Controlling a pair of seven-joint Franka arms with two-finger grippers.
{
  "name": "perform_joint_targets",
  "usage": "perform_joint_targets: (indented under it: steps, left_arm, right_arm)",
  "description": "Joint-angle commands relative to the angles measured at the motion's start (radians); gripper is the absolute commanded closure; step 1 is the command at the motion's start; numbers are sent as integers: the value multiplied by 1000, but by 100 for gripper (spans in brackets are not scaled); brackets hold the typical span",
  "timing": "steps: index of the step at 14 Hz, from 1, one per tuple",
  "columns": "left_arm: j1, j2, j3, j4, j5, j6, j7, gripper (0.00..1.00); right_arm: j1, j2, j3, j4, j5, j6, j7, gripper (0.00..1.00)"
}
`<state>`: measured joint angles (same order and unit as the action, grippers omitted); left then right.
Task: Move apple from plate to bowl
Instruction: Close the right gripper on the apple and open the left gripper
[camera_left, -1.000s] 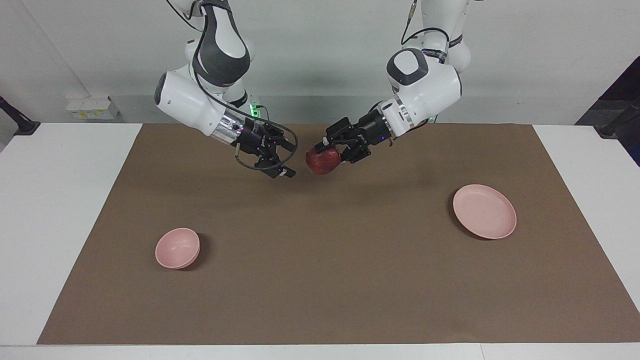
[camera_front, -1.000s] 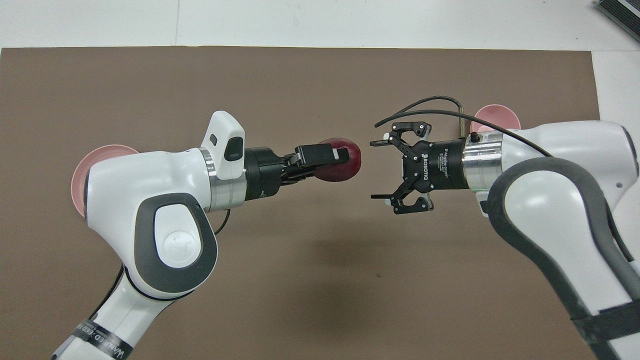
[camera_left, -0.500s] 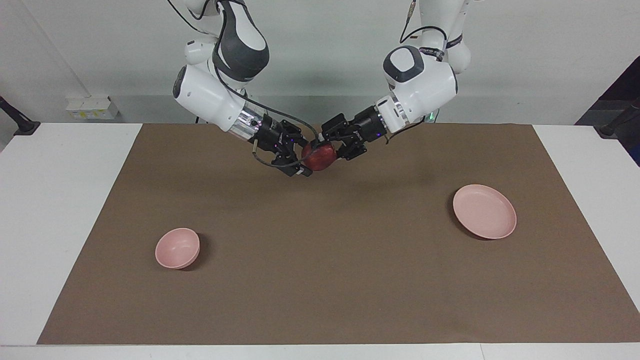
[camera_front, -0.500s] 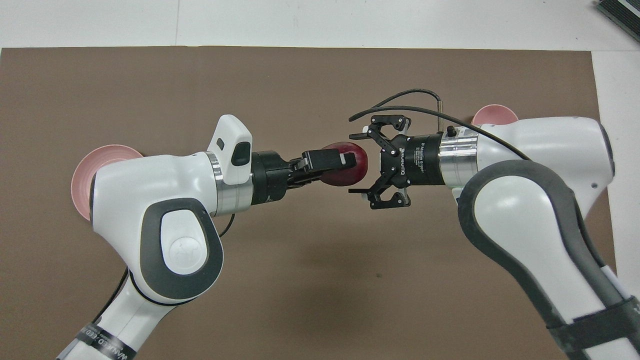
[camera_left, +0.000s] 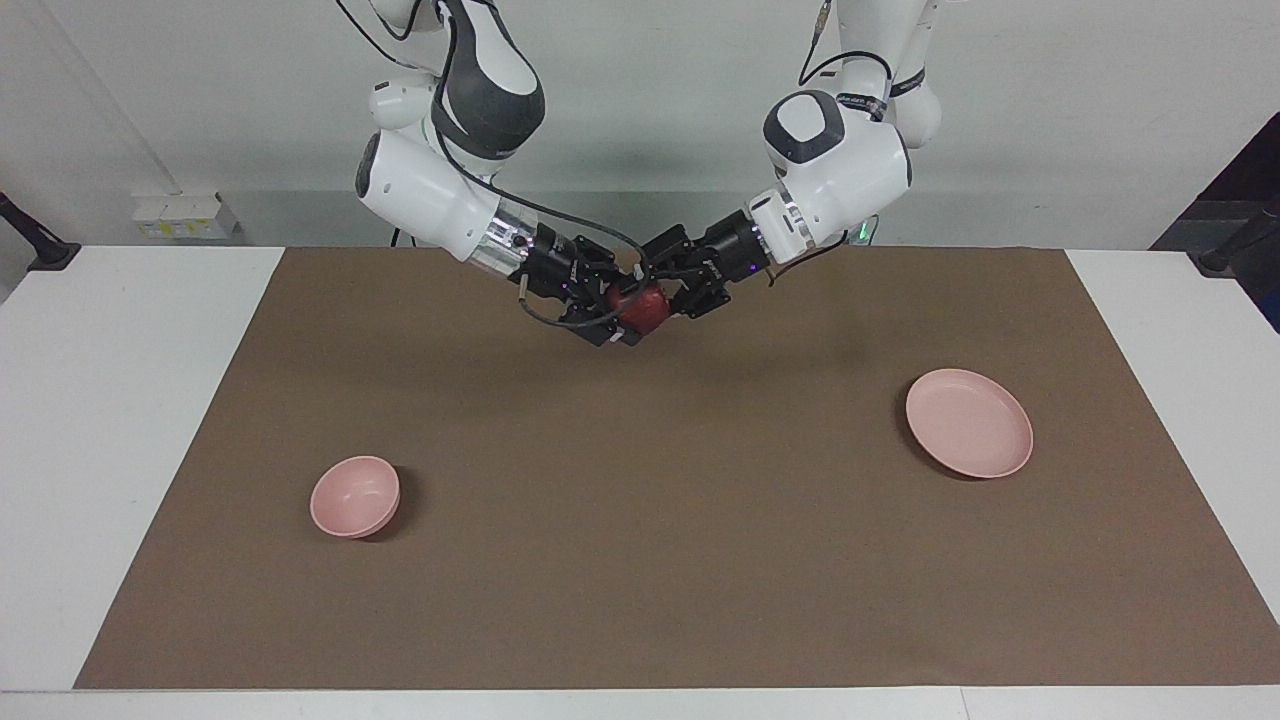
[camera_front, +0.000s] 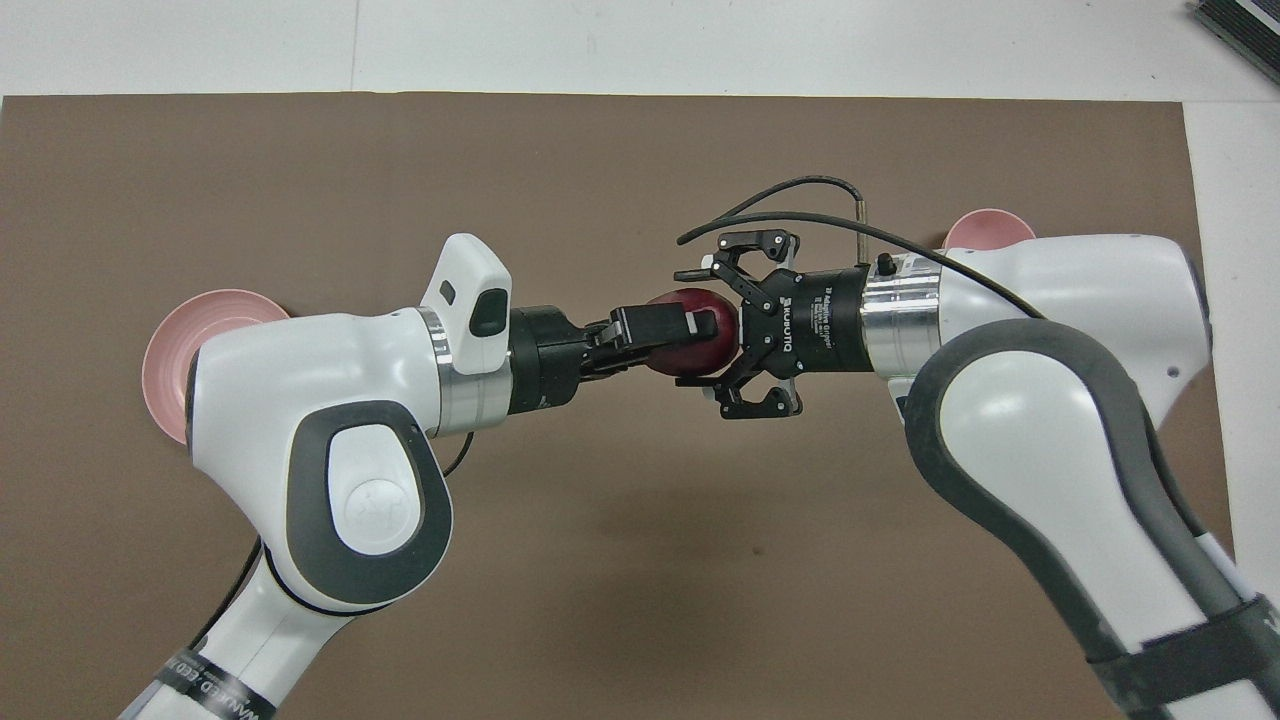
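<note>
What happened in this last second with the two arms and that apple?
The right hand closed the gap across the middle of the table until its open fingers came around the apple. The left hand kept its grip on the apple, held up in the air, and shifted a little to meet it. The plate and the bowl stayed where they were.
</note>
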<state>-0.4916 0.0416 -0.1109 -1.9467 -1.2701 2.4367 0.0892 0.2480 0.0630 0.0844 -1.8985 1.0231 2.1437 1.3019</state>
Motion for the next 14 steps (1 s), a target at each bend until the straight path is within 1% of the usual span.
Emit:
perform_joint_targets:
  steps: [1, 5, 6, 7, 8, 9, 11, 12, 13, 14]
  left_arm:
    - [-27, -31, 10, -31, -22, 10, 6, 100]
    - [-22, -29, 10, -29, -22, 7, 3, 100]
    - [-22, -29, 10, -29, -22, 5, 3, 99]
    - [-22, -29, 11, -28, -20, 5, 3, 83]
    - [-22, -29, 11, -26, -18, 5, 3, 41]
    - [-22, -28, 11, -26, -17, 7, 4, 18]
    - [-24, -28, 11, -25, -15, 7, -3, 6]
    - [-24, -26, 11, -21, -12, 7, -19, 4]
    - [-21, -26, 11, -21, -11, 7, -23, 0]
    - [-18, -25, 13, -21, -9, 7, -22, 0]
  right_arm:
    - [-3, 8, 2, 10, 32, 7, -49, 100]
    - [-4, 8, 2, 12, 34, 5, -49, 100]
    - [-4, 8, 2, 12, 34, 4, -49, 100]
    - [-4, 8, 2, 12, 34, 4, -49, 100]
    - [-4, 8, 2, 12, 32, 5, -50, 100]
    - [-4, 8, 2, 12, 32, 4, -52, 100]
    - [-13, 8, 0, 10, 28, -1, -59, 100]
    - [-16, 8, 0, 10, 22, -7, -62, 100]
    - [-18, 8, 0, 10, 14, -7, -64, 100]
    - [-18, 8, -3, 10, 11, -5, -69, 100]
